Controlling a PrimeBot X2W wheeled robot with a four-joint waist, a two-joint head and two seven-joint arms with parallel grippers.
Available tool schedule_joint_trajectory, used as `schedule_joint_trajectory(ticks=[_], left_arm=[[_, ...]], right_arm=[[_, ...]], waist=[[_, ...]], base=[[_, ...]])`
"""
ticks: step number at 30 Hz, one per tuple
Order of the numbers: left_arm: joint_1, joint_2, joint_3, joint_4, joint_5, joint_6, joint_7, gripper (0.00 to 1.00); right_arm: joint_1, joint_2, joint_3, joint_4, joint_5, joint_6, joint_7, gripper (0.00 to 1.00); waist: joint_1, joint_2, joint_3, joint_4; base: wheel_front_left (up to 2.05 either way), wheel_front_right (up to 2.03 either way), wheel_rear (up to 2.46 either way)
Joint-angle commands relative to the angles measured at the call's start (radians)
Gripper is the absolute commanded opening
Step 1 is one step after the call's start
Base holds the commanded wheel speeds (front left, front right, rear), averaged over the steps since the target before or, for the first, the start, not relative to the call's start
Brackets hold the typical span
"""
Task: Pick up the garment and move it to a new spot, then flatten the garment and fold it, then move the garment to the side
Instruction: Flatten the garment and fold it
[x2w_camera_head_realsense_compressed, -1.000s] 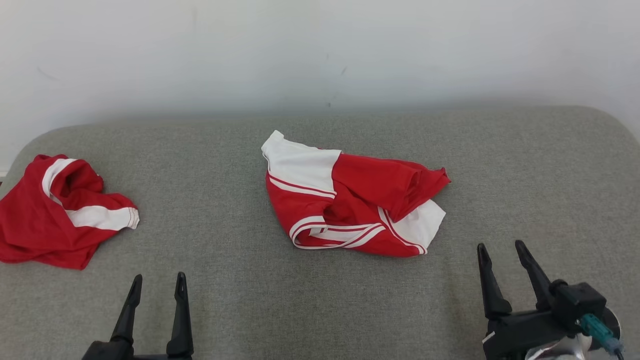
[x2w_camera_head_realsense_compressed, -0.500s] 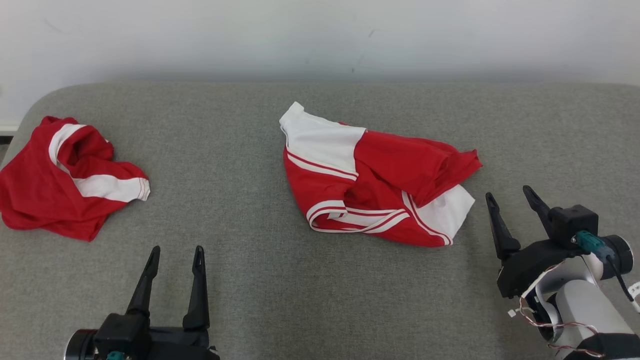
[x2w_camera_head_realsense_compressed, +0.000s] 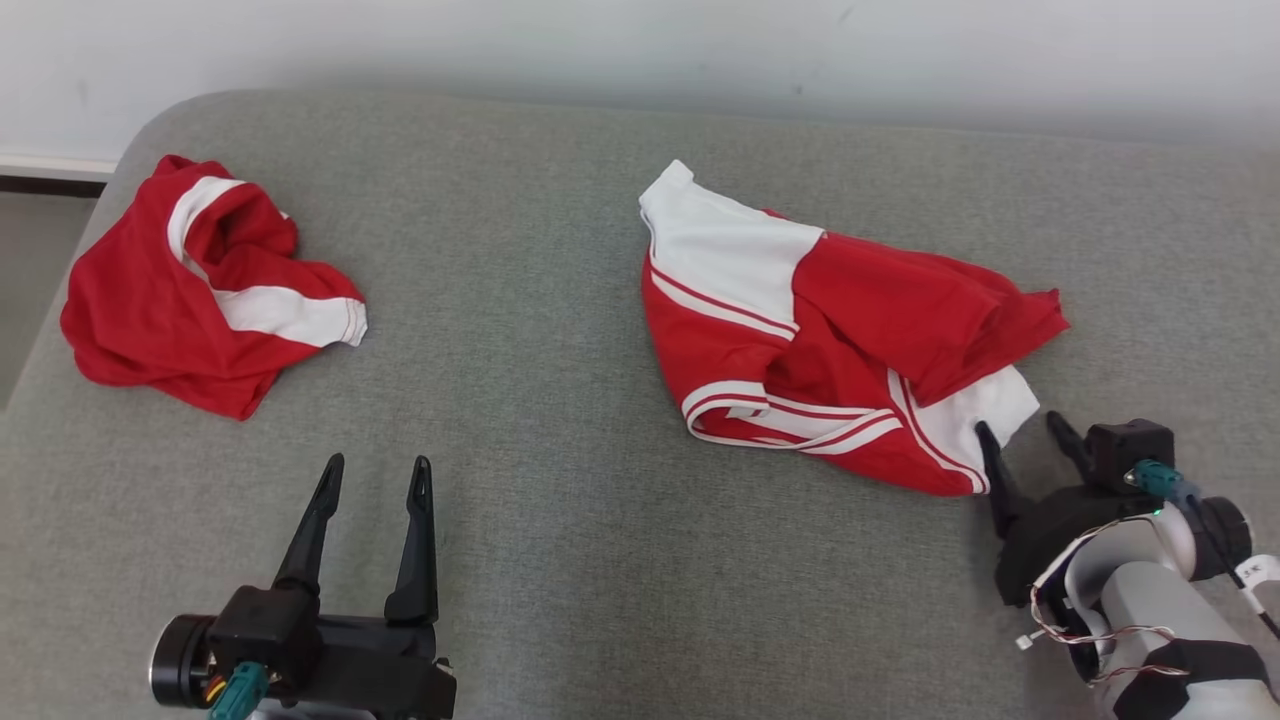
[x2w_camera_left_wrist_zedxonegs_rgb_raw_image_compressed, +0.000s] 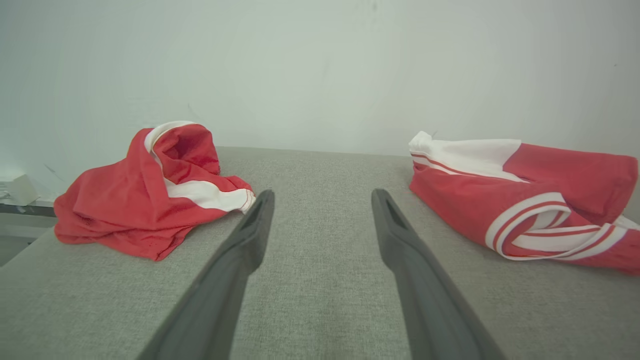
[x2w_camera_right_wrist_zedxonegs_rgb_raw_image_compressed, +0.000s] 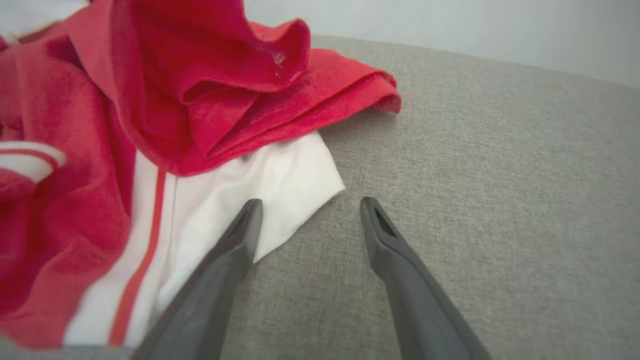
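- A plain indoor room is shown; its exact kind cannot be told.
- A broad grey fabric-covered surface (x2w_camera_head_realsense_compressed: 560, 580) with rounded far corners is set against a blank white wall (x2w_camera_head_realsense_compressed: 600, 40).
- At the far left, a dark skirting strip (x2w_camera_head_realsense_compressed: 50, 186) and a patch of grey floor (x2w_camera_head_realsense_compressed: 28, 290) are seen.
- A crumpled red-and-white garment (x2w_camera_head_realsense_compressed: 850, 330) is laid right of centre, a second garment (x2w_camera_head_realsense_compressed: 150, 310) far left.

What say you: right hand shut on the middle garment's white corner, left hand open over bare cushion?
No: the right hand is open at the garment's white corner, as the right wrist view shows. The left hand is open over bare cushion.
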Motion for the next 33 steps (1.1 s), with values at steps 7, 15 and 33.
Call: schedule_joint_trajectory(ticks=[7,15,33], left_arm=[[0.008,-0.004,0.011,0.019,0.013,-0.006,-0.003,1.0],[0.04,-0.004,0.027,0.037,0.019,-0.014,-0.003,1.0],[0.083,-0.005,0.033,0.046,0.018,-0.021,-0.003,1.0]], right_arm=[[-0.024,0.035,0.063,0.078,0.07,-0.003,-0.027,0.0],[0.033,0.045,0.11,-0.009,0.163,-0.003,-0.054,0.0],[0.274,0.119,0.203,-0.615,0.304,-0.003,-0.048,0.0]], waist=[[-0.0002,-0.0002,-0.02,0.011],[-0.0002,-0.0002,-0.083,-0.026],[-0.0002,-0.0002,-0.166,-0.073]], base=[[0.0,0.0,0.0],[0.0,0.0,0.0],[0.0,0.0,0.0]])
